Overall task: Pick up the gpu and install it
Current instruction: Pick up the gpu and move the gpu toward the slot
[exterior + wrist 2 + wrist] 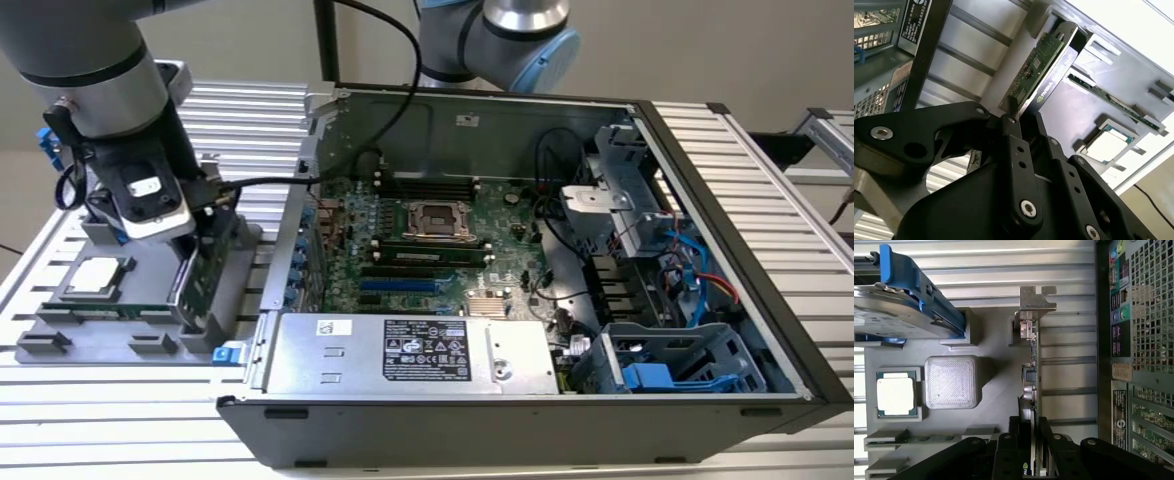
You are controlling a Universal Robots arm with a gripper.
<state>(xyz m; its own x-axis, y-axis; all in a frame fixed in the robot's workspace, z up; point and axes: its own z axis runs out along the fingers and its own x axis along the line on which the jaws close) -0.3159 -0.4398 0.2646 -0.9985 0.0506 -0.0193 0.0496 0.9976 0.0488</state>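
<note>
The gripper [1029, 429] is clamping the gpu [1033, 357], jaws nearly closed on it. It is sitting in the tray [996, 405] beneath them, not yet installed.

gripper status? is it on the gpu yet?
Gripper: closed on the gpu, fingers pinching the card's edge; the card stands on edge in the grey parts holder.

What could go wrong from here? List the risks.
1. The gripper clamps the gpu by the middle of its thin edge, so the card may tilt or slip when lifted.
2. The card stands in a slot of the gray holder; a skewed pull could jam it.
</note>
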